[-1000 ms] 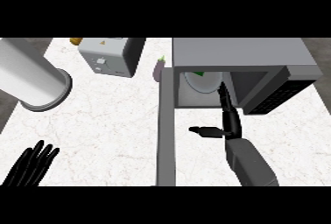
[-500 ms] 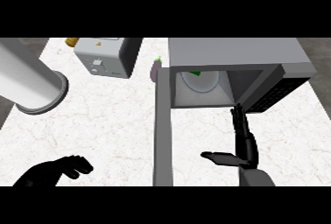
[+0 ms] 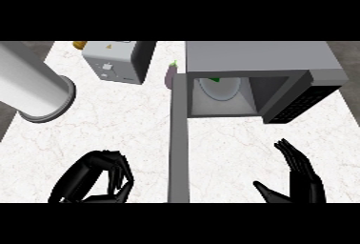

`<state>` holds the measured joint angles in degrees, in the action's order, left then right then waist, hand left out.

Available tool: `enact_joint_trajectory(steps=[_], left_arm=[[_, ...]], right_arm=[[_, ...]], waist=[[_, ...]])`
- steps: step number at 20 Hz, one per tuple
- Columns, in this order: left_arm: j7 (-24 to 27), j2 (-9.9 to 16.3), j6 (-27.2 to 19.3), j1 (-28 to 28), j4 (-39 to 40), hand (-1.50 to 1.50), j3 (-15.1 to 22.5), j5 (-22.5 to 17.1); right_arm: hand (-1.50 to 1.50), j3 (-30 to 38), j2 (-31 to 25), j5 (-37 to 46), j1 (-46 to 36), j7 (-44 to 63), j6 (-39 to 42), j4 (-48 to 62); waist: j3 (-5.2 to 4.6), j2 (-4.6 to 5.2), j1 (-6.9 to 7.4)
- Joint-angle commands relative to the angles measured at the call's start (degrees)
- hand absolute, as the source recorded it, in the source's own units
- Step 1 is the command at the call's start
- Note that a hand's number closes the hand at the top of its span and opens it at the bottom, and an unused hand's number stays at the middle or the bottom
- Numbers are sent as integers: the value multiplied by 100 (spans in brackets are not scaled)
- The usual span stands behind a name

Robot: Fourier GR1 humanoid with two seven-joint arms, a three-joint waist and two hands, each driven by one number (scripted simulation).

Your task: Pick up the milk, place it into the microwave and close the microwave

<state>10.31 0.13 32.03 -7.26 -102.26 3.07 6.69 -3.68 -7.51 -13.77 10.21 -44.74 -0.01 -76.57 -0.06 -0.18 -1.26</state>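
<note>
The milk carton is partly visible. Microwave (image 3: 253, 78) door open; left hand (image 3: 95, 178) fingers clenched on nothing, right hand (image 3: 299, 178) fingers released.

A toaster (image 3: 118, 61) and grey cylinder (image 3: 32, 85) (both upright) share the counter (image 3: 119, 124).

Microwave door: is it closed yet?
No. The microwave stands with its door swung out toward the robot, and the white plate inside shows through the opening.

White marble counter (image 3: 126, 124), open microwave (image 3: 260, 62), toaster (image 3: 116, 62), possibly eggplant (image 3: 170, 75)
</note>
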Motion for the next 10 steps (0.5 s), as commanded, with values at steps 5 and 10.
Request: enact_joint_trajectory(steps=[5,10], left_arm=[[232,-12,-746,1180,1243,150,991,674],[337,-12,-2209,1944,1965,150,2386,916]], right_arm=[[-150,329,-403,-273,832,399,137,-1269],[-150,579,-763,-302,909,407,352,-1491]], waist=[[3,18,34],[3,22,-18]])
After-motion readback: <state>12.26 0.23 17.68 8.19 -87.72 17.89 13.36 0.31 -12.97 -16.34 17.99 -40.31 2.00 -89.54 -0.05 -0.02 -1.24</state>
